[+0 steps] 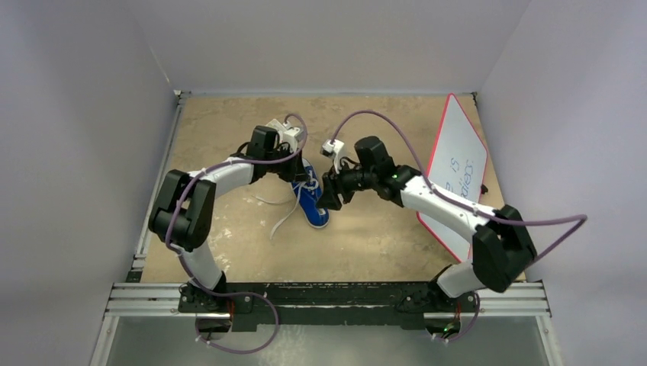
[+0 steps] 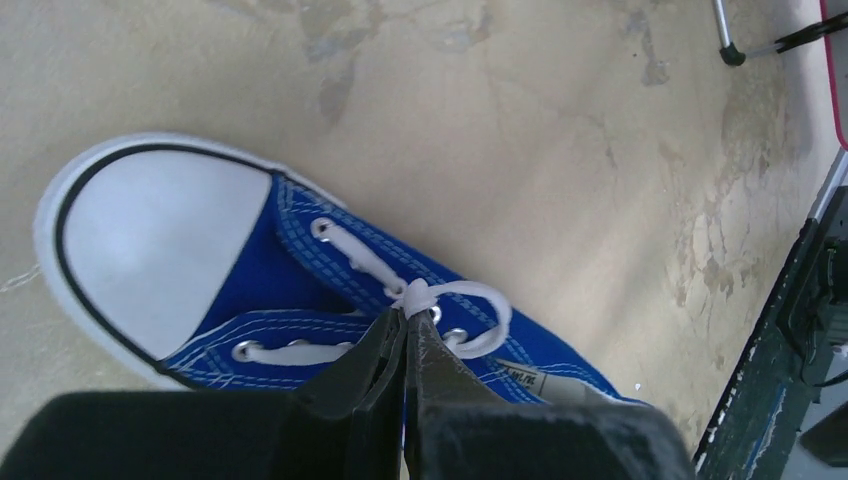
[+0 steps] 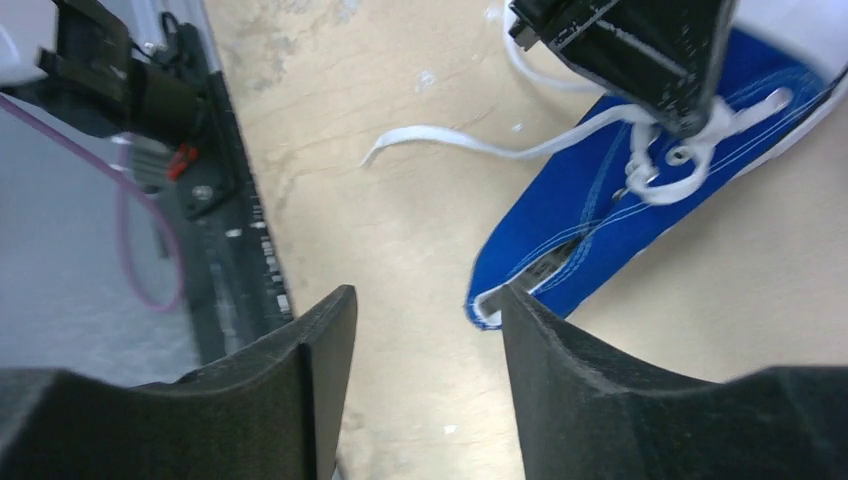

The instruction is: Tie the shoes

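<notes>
The blue shoe (image 1: pixel 313 204) with its white toe cap (image 2: pixel 150 245) lies mid-table. My left gripper (image 2: pixel 408 314) is shut on the white lace (image 2: pixel 425 295) where it crosses over the tongue, and a small loop (image 2: pixel 492 315) curls out beside the tips. In the right wrist view the same left gripper (image 3: pixel 690 118) pinches the lace above the shoe (image 3: pixel 590 215). Loose lace ends (image 3: pixel 440 135) trail over the table to the shoe's left (image 1: pixel 281 217). My right gripper (image 3: pixel 425 295) stands open at the shoe's heel, with nothing between its fingers.
A white board with a red edge (image 1: pixel 458 175) lies at the right of the table. The metal rail (image 1: pixel 328 299) with both arm bases runs along the near edge. Grey walls close in the left, back and right.
</notes>
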